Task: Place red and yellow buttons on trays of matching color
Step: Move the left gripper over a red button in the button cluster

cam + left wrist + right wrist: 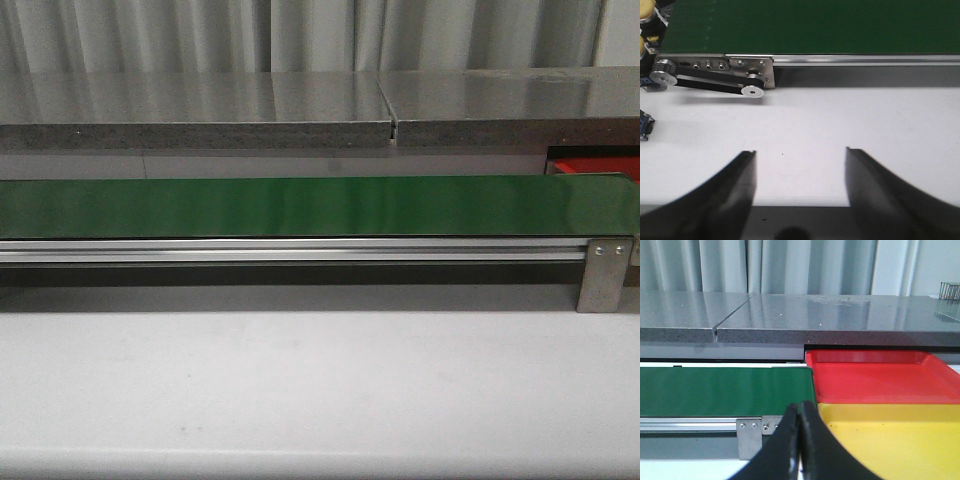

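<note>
Red tray [875,375] beyond pressed-together right fingers [812,445] (yellow tray [890,435] nearer)

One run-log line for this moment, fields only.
belt: no buttons visible | red tray: empty | yellow tray: empty | left gripper: open | right gripper: shut, empty

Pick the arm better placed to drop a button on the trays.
Right, probably. Its gripper, shut, faces the red tray and yellow tray; the left gripper, open, sees conveyor belt, table and yellow buttons. Yellow buttons visible.
</note>
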